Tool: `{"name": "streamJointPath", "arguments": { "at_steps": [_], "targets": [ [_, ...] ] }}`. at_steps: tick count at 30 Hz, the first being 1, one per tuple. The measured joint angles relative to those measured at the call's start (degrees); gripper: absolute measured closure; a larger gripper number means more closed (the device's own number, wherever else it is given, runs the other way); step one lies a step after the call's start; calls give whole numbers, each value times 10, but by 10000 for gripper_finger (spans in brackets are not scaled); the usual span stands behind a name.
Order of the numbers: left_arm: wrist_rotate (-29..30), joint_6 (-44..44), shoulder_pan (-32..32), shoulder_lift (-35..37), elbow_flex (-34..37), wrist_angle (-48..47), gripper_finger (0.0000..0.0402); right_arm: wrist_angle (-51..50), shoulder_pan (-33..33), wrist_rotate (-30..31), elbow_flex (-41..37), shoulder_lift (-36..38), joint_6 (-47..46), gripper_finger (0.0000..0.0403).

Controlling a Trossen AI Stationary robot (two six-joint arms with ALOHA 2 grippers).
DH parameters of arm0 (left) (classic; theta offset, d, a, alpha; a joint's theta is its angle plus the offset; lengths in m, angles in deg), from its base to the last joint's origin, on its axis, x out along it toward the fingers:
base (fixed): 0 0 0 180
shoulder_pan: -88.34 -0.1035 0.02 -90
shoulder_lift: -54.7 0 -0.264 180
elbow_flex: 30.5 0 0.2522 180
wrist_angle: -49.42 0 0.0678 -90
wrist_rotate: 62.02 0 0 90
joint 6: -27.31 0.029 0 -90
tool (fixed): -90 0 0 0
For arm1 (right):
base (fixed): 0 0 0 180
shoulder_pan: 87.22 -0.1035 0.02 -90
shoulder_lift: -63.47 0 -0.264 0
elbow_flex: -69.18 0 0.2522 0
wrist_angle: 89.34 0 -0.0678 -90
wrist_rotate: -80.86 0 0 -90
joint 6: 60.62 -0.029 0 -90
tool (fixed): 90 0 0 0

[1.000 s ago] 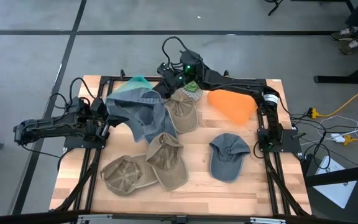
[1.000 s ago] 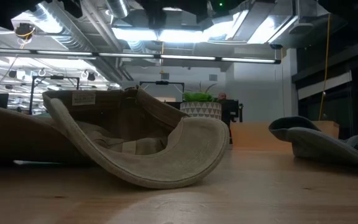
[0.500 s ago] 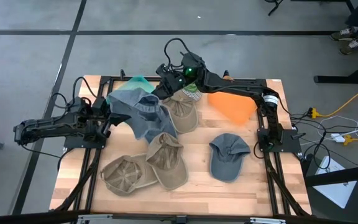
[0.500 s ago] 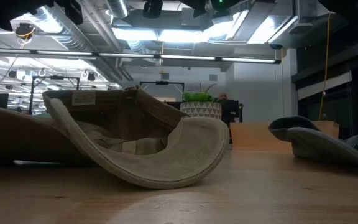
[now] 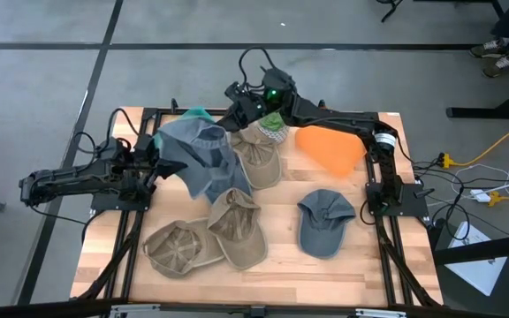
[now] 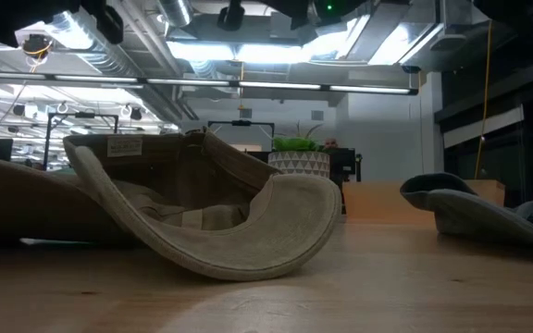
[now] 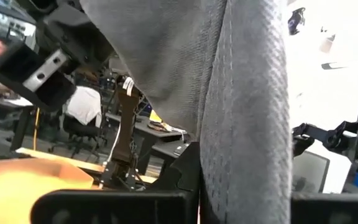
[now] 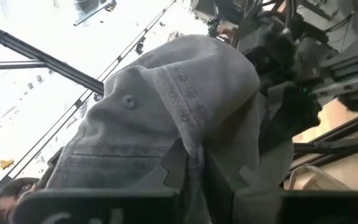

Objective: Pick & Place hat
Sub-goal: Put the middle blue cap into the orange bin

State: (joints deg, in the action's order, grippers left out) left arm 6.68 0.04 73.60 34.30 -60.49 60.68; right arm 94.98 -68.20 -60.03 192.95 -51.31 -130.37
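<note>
The blue-grey denim cap (image 5: 197,159) is held off the wooden desk (image 5: 281,256) at its far left portion, stretched between both arms. The left tool (image 5: 153,163) is pressed together on the cap's edge; the left wrist view shows grey fabric (image 7: 241,106) pinched between its dark fingers. The right tool (image 5: 237,110) reaches in from the far side, and the right wrist view shows the cap's crown (image 8: 173,118) gathered between its fingers, which pinch the cloth.

Step in hand, by judgement: a two-arm grasp or handover of the cap, at the pick stage. The next move calls for one tool to release before the other carries the cap, or for both to move in step so the fabric is not pulled taut. The placement spot is not evident.

Count of items on the desk:
- Three tan caps: (image 5: 259,159), (image 5: 237,225), (image 5: 179,247).
- One slate-blue cap (image 5: 325,221), lying apart to the right.
- One orange cloth item (image 5: 330,148).
- One teal item (image 5: 197,115), partly hidden.
- One green-and-white item (image 5: 275,124) beneath the right arm, type unclear.
</note>
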Motion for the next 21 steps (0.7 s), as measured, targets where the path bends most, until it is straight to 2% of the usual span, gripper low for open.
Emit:
{"name": "streamJointPath", "arguments": {
  "at_steps": [4, 8, 13, 21],
  "targets": [
    [0, -7, 0, 0, 0, -2, 381, -1, 7, -10, 1, 2, 6, 371],
    [17, -44, 0, 0, 0, -27, 362, -70, 10, -17, 29, 4, 47, 371],
    [36, -93, 0, 0, 0, -31, 311, -253, 10, -11, 89, 4, 156, 371],
    [47, -101, 0, 0, 0, -30, 203, -519, 9, 82, 207, 4, 332, 371]
  ]
}}
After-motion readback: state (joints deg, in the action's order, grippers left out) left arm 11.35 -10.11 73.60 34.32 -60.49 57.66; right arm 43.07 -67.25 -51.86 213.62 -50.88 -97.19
